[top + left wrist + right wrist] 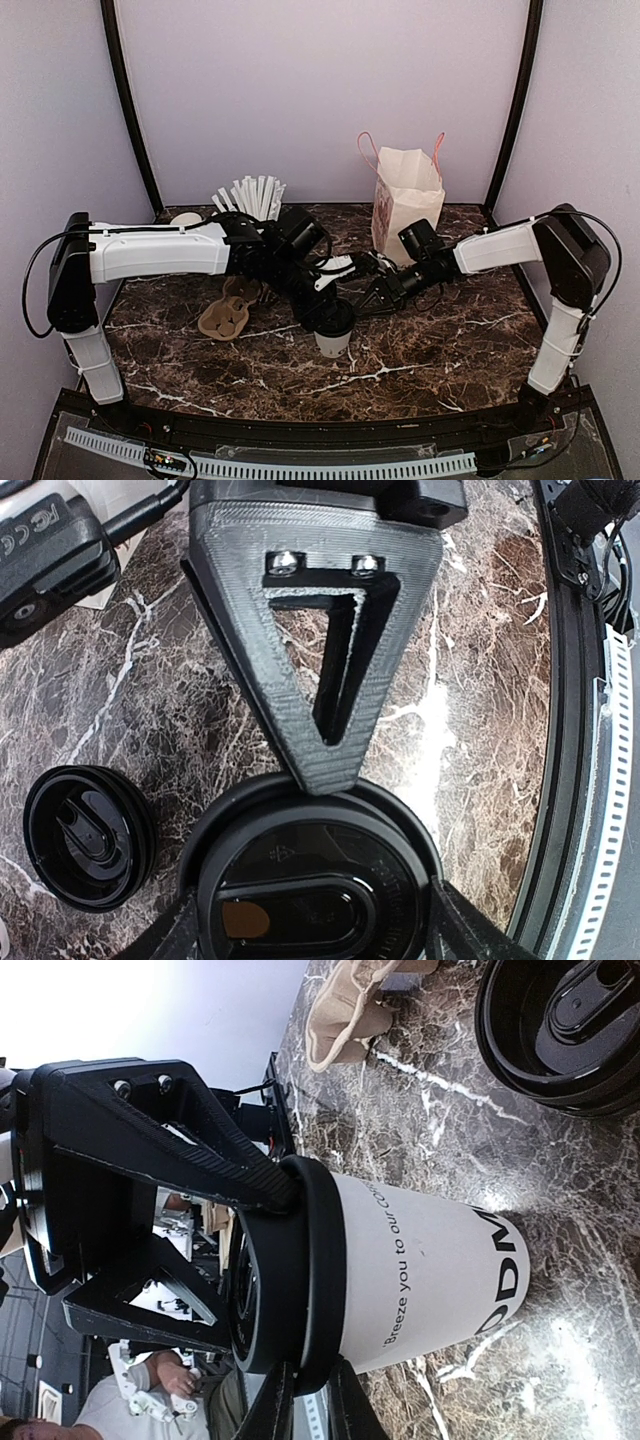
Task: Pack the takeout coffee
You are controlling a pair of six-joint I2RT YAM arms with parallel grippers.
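Note:
The takeout coffee [334, 341], a white paper cup with a black dome lid, stands upright on the marble table [200, 370] near the middle. It fills the bottom of the left wrist view [300, 880], and the right wrist view shows its side with dark lettering [430, 1260]. My left gripper [330, 316] comes down from above, its jaws against opposite sides of the lid [315, 925]. Its triangular fingers [150, 1130] show clasping the lid. My right gripper [356, 303] reaches in from the right, its jaws closed on the lid's rim [308, 1405]. Its upper finger [330, 680] lies on the rim.
A tall paper bag [408, 200] with pink handles stands open at the back right. A white cup of straws [255, 195] is at the back left. A brown cup carrier [225, 315] lies left of the coffee. Spare black lids [88, 835] sit beside the cup, also seen in the right wrist view [565, 1030].

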